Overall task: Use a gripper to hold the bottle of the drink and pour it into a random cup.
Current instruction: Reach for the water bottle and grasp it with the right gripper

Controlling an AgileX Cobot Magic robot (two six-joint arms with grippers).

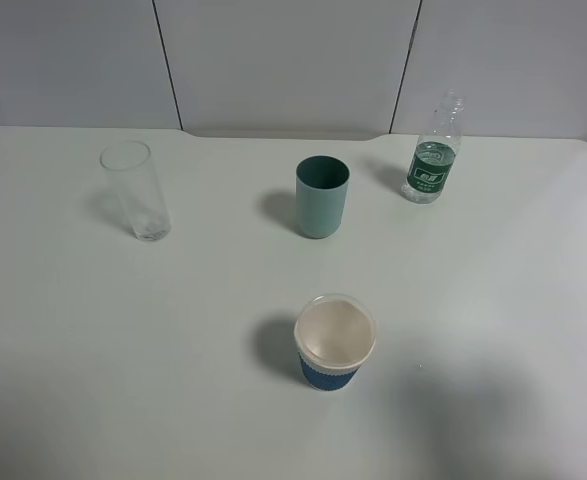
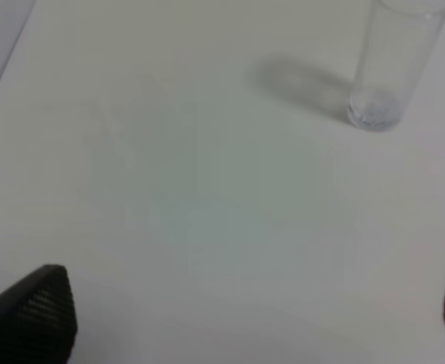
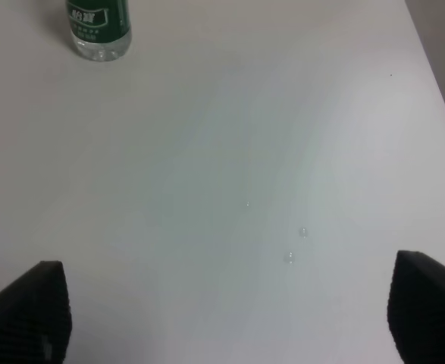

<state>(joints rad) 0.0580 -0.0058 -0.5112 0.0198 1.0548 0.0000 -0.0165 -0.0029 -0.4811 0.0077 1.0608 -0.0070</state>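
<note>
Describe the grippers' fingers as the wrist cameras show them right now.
Only the tips show. The left gripper and right gripper both have black, wedge-shaped fingers with a fine ribbed grid texture. No cables, stickers or arm links appear in any view.

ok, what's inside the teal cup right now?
Only the dark inner wall of the teal cup shows in the high view; no liquid is visible. Its near wall hides the bottom, so emptiness can't be confirmed.
</note>
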